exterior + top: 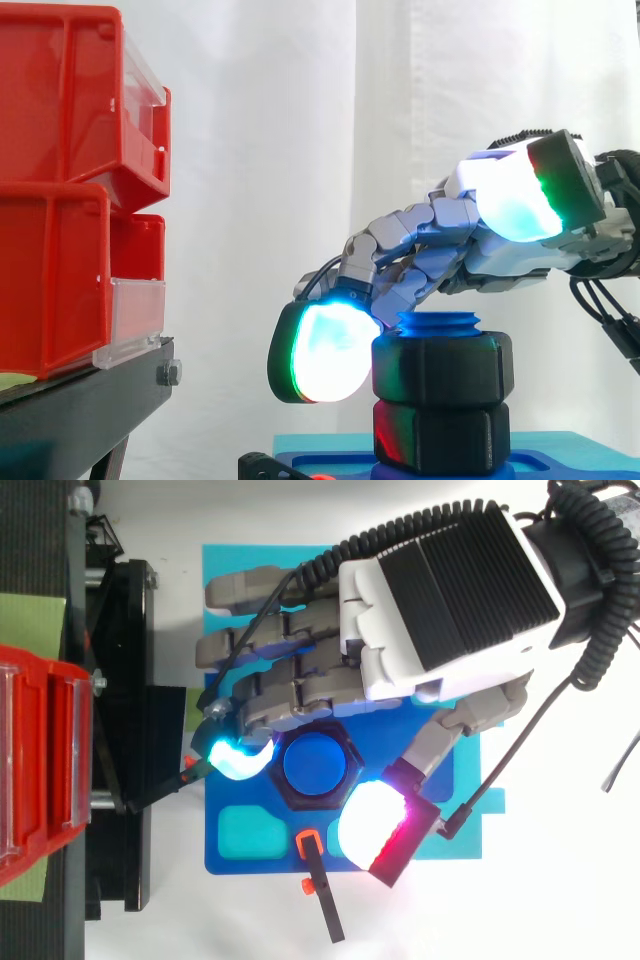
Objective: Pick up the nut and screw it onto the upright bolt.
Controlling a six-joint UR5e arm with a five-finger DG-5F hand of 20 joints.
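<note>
Screwing step, I judge: nut (pixel 442 368) sits on bolt (pixel 315 764), lower centre. Hand (pixel 450 590) unclamped: fingertip pad (pixel 325 352) beside nut, thumb (pixel 515 195) lifted above. Next: pinch nut, turn down.

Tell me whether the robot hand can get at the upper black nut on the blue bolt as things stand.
Probably yes: the robot hand hangs over the upper nut, a fingertip at its side, nothing between them.

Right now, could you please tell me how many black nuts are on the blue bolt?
2: the upper nut at the bolt's top, beside the hand; the lower nut directly beneath it, just above the blue base.
</note>
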